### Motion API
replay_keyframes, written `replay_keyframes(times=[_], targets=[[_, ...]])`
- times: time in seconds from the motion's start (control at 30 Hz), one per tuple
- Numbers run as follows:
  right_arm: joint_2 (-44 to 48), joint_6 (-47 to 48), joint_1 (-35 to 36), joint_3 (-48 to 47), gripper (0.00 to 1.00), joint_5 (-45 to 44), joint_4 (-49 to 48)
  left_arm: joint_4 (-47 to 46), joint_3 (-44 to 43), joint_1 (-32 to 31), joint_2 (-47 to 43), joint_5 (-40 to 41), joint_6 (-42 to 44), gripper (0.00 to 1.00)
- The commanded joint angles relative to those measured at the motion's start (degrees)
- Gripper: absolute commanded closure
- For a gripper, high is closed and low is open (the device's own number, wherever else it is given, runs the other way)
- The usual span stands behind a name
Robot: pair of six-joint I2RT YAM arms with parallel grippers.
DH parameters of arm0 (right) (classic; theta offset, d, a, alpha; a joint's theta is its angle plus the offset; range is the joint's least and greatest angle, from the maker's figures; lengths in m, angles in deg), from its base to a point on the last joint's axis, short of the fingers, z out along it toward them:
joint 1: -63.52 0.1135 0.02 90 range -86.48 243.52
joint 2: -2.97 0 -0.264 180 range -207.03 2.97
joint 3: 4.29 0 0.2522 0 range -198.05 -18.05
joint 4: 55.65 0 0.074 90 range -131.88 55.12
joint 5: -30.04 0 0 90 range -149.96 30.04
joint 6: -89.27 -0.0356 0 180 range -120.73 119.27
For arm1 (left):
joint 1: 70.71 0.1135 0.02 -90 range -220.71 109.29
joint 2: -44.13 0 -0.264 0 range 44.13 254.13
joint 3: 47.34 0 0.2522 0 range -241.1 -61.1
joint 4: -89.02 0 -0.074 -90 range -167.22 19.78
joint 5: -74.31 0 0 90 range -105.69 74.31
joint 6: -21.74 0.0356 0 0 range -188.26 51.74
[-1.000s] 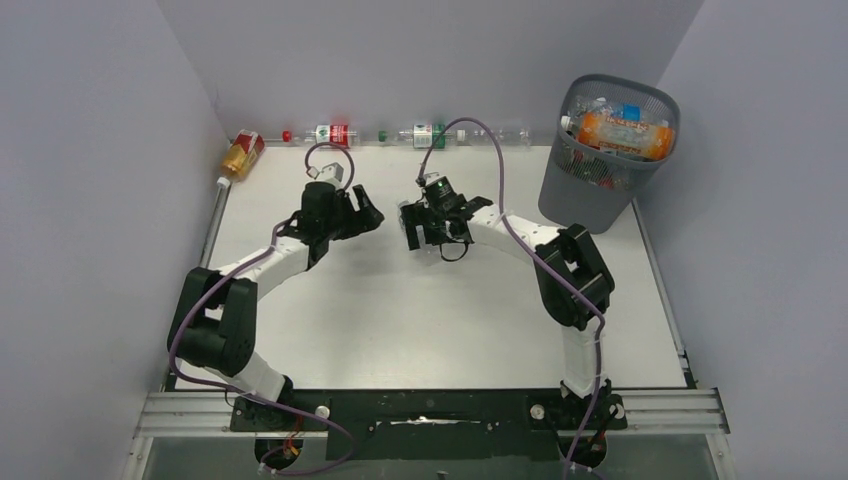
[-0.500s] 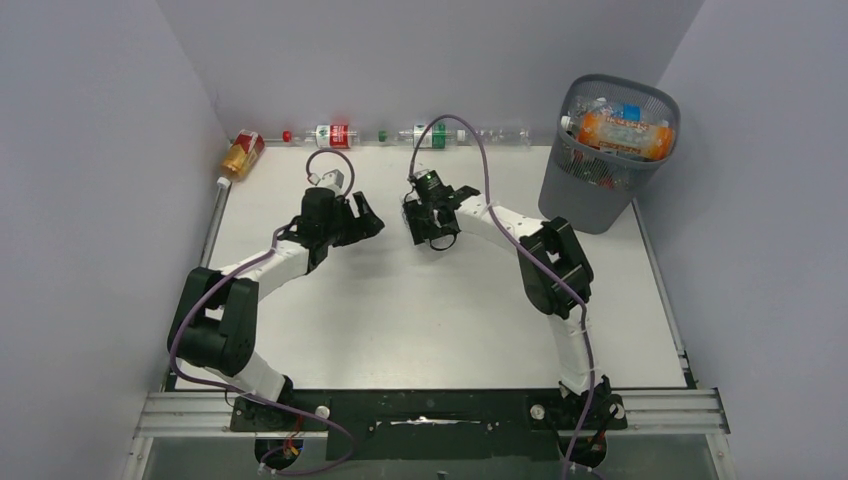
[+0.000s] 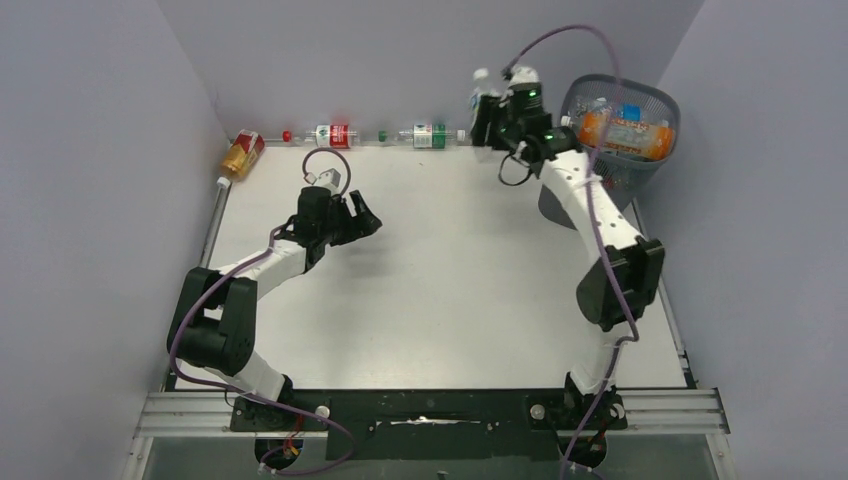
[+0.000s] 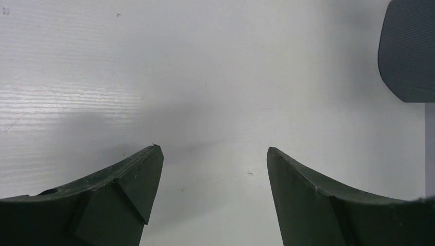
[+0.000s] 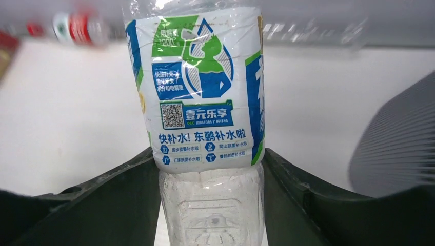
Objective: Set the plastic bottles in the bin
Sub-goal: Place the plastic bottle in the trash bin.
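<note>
A clear plastic bottle [image 5: 205, 102] with a white, blue and green label stands between the fingers of my right gripper [image 5: 209, 154], which is shut on its lower body. From above, that bottle [image 3: 481, 92] with its white cap hangs in my raised right gripper [image 3: 490, 118], just left of the bin [image 3: 600, 190]. The bin is a dark grey mesh wastebasket holding an orange bottle [image 3: 625, 135] and others. More bottles lie along the back wall: an amber one [image 3: 243, 153], a red-labelled one [image 3: 330, 133] and a green-labelled one [image 3: 425, 133]. My left gripper [image 3: 365, 222] [image 4: 213, 149] is open over bare table.
Grey walls enclose the white table [image 3: 440, 300] on three sides. The bin's mesh side [image 5: 400, 148] shows at the right of the right wrist view and at the upper right corner [image 4: 408, 51] of the left wrist view. A metal rail [image 3: 215, 215] runs along the table's left edge.
My right gripper shut on the bottle at the table's middle, then swung up and back to the right beside the bin. The left arm has barely moved.
</note>
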Motion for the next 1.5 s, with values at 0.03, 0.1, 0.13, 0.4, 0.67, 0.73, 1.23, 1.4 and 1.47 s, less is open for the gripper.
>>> replay_keyframes(times=[0.03,0.1,0.13,0.4,0.67,0.73,1.23,1.4,1.47], targets=[[11.98,-6.02,-8.14,-3.84,0.52,-1.89,-11.91,-3.92,-1.89,0.56,-0.15,-1.59,0.23,0.25],[14.5,-8.55,-11.31,-1.99,0.51,-2.15,-16.22,-4.0,-1.88,0.54,-0.1,-1.71,0.15,0.25],[15.68,-9.67,-12.83,-0.85,0.51,-2.15,-18.53,-4.01,-1.88,0.59,-0.09,-1.72,0.22,0.25],[16.44,-29.27,-25.65,3.28,0.49,0.13,-28.68,-6.02,-1.11,0.92,0.67,-2.46,-0.57,0.25],[15.02,-43.39,-28.04,9.76,0.46,-4.69,-38.71,-7.59,-1.54,0.88,1.93,-3.75,-1.2,0.25],[14.35,-46.06,-28.17,10.68,0.43,-5.95,-40.85,-7.74,-1.89,0.96,2.33,-3.9,-1.26,0.25],[14.41,-56.17,-29.22,13.6,0.24,-9.57,-41.23,-9.02,-1.97,1.73,3.24,-5.28,-1.62,0.25],[16.76,-56.77,-29.19,16.14,0.2,-9.16,-41.65,-8.98,-1.86,1.67,3.04,-5.28,-1.71,0.25],[17.96,-56.8,-29.24,17.32,0.19,-9.0,-42.06,-8.93,-1.79,1.71,2.75,-5.29,-1.79,0.25]])
